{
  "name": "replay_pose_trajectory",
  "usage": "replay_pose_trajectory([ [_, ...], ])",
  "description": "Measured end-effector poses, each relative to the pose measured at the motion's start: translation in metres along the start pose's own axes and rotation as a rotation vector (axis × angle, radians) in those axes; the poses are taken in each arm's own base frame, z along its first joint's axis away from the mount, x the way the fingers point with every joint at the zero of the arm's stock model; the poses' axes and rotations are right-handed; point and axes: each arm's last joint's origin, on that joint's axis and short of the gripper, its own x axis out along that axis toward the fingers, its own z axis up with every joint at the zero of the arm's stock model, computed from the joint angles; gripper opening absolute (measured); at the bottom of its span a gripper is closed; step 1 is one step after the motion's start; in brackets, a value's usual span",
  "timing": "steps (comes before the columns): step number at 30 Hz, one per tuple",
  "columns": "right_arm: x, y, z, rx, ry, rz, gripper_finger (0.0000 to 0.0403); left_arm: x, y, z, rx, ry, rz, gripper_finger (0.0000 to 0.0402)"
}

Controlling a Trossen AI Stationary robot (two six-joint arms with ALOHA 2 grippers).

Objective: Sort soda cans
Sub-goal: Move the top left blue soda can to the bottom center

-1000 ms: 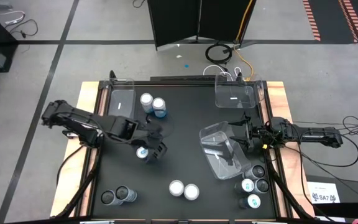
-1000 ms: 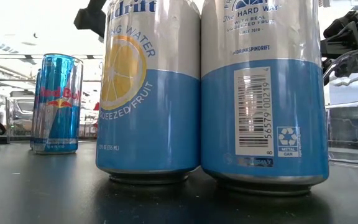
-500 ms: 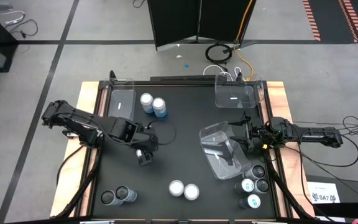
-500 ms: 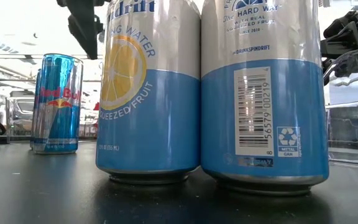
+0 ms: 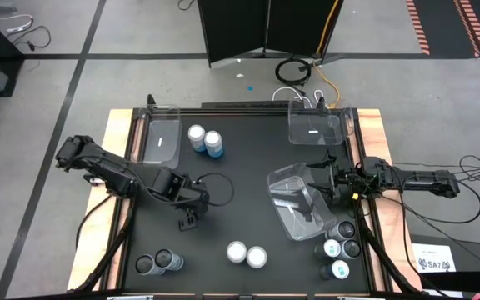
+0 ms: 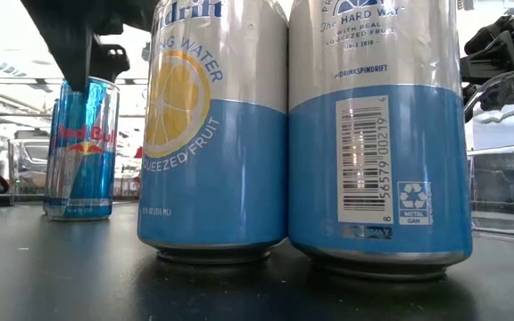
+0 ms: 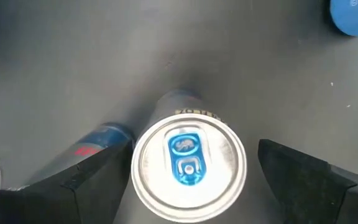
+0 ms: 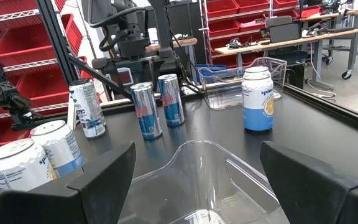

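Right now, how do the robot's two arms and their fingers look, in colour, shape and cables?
Both arms are black, built of jointed segments. The left gripper has two dark, wedge-shaped fingers; a thin black cable loops beside its wrist. The right gripper has the same flat dark fingers, and near its wrist a small yellow mark shows, with cables trailing off the table.

Low view: two tall blue-and-silver sparkling-water cans [image 6: 217, 134] cropped at 12 o'clock, tops out of frame, blocking most of the table. Slim blue-silver energy-drink can [image 6: 83, 147] partly covered by the left arm's dark blurred gripper [image 6: 87, 40]. High view: can under that gripper hidden. Left wrist view: fingers [image 7: 89, 186] cropped at 6 o'clock.
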Motion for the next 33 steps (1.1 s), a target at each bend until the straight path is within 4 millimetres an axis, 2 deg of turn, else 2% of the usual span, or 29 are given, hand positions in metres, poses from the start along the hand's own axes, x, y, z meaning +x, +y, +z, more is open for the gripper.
replay_pose_trajectory([
  [7,0.0,0.0,0.0,0.0,0.0,0.0,0.0338,0.0087,0.0004,-0.0025,0.004,-0.002,-0.001,0.0348],
  [18,0.0,0.0,0.0,0.0,0.0,-0.001,0.0338,0.0096,0.0009,-0.0031,0.002,0.002,0.002,0.0258],
  [33,0.0,0.0,-0.0001,0.0,0.0,-0.001,0.0338,0.0093,-0.0071,-0.0029,-0.139,-0.052,-0.002,0.0249],
])
